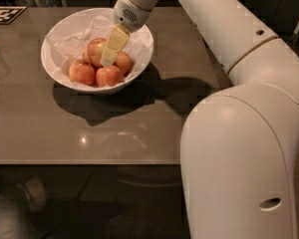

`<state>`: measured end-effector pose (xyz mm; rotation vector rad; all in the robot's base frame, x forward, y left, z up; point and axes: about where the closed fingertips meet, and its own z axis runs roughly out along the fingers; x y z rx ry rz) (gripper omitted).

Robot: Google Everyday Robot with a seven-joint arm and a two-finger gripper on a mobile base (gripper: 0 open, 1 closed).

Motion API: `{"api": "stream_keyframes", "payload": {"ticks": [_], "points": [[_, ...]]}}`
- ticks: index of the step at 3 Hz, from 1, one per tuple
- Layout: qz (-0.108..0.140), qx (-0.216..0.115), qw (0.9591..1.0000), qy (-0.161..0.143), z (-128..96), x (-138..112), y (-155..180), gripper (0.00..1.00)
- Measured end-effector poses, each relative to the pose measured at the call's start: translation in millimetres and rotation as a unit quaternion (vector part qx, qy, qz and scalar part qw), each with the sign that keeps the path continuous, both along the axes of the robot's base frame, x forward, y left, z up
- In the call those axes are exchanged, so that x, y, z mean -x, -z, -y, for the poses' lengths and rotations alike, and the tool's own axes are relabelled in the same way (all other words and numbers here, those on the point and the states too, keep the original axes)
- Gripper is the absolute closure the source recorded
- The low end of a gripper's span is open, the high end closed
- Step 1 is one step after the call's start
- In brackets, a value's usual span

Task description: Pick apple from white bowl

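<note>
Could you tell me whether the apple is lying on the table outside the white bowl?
No, the apple sits inside the white bowl atop other apples, and the gripper reaches down to it.
</note>
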<state>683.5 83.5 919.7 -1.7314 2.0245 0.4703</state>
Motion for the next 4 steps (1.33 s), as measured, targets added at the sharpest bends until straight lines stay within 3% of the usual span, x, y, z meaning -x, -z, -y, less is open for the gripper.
{"api": "stream_keyframes", "payload": {"ticks": [1,4], "points": [[-0.024,-0.035,0.9991,0.006,-2,11,20,0.00],[-0.012,-0.014,0.9998,-0.003,-26,14,9,0.00]]}}
